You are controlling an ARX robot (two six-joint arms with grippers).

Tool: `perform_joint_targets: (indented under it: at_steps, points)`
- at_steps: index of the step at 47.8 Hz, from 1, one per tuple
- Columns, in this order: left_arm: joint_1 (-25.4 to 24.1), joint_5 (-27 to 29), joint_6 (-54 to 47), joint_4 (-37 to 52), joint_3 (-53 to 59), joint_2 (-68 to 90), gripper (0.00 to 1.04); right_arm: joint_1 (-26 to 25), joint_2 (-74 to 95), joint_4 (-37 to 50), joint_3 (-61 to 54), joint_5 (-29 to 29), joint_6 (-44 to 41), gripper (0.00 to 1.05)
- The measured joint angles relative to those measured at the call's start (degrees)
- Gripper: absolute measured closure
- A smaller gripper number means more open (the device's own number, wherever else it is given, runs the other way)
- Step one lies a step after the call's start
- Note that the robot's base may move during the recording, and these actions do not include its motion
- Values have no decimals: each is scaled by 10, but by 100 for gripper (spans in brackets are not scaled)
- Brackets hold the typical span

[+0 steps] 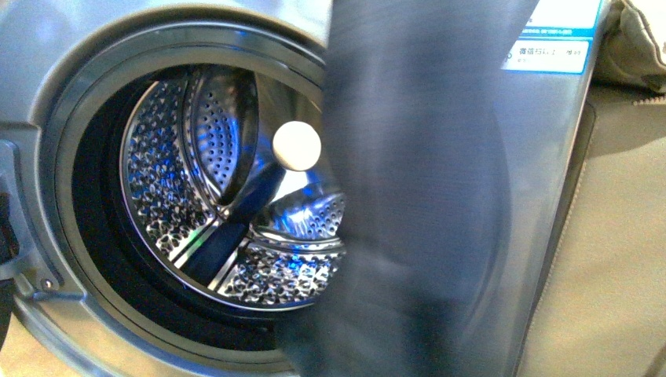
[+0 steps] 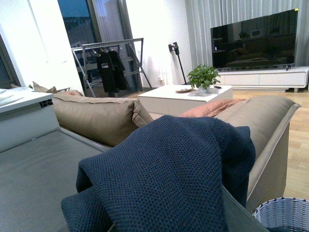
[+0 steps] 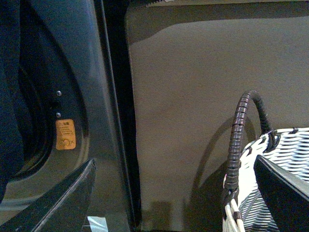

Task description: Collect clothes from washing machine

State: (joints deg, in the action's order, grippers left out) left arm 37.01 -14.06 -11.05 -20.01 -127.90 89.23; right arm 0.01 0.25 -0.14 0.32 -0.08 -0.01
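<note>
**Front view.** The washing machine (image 1: 31, 47) is seen with its round opening uncovered and the perforated drum (image 1: 204, 196) exposed. 1 cream ball (image 1: 297, 145) is seen against the drum. The right part of the opening is blocked by the clothes (image 1: 416, 196), a dark fabric hanging blurred in front of the washer's face. What holds it is not shown. A blue label (image 1: 554, 35) is noted high on the machine; its Chinese print is too blurred to be read. A beige cushion (image 1: 638, 39) and the sofa side (image 1: 620, 251) lie just beside the machine.

**Left wrist view.** Navy knit fabric is draped across the foreground. The left gripper is hidden beneath it, so its jaw state cannot be told. Beyond are recorded a clothes rack (image 2: 108, 63), sofa cushions, a white table (image 2: 183, 96) with 1 potted plant (image 2: 203, 77), a television (image 2: 253, 41) and a woven basket (image 2: 285, 215).

**Right wrist view.** An orange sticker (image 3: 65, 134) is seen on the washer front, its print too small to be read. The right gripper (image 3: 174, 164) is seen with jaws spread wide and nothing held. The basket's dark wrapped handle stands near 1 finger.
</note>
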Motion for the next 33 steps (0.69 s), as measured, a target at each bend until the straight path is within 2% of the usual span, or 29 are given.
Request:
perform_joint_targets:
  at_steps: [5,9,12,14,16,23,29,33]
  points:
    - [0,0,0,-2,0,4,94,-1,1,0,0,-5,3,8]
    - [0,2,0,-2,0,4,94,-101,73,36,11,-279,114,8]
    - [0,2,0,-2,0,5,94,-154,126,85,26,-397,197,8]
    - [0,2,0,-2,0,5,94,-177,160,129,42,-440,232,8]
    - [0,2,0,-2,0,5,94,-188,185,163,57,-457,255,8]
    - [0,0,0,-2,0,5,94,-190,288,280,124,-459,287,8]
    - [0,0,0,-2,0,5,94,-163,365,339,181,-439,290,8]
    - [0,1,0,-2,0,5,94,-127,431,366,242,-430,288,8]
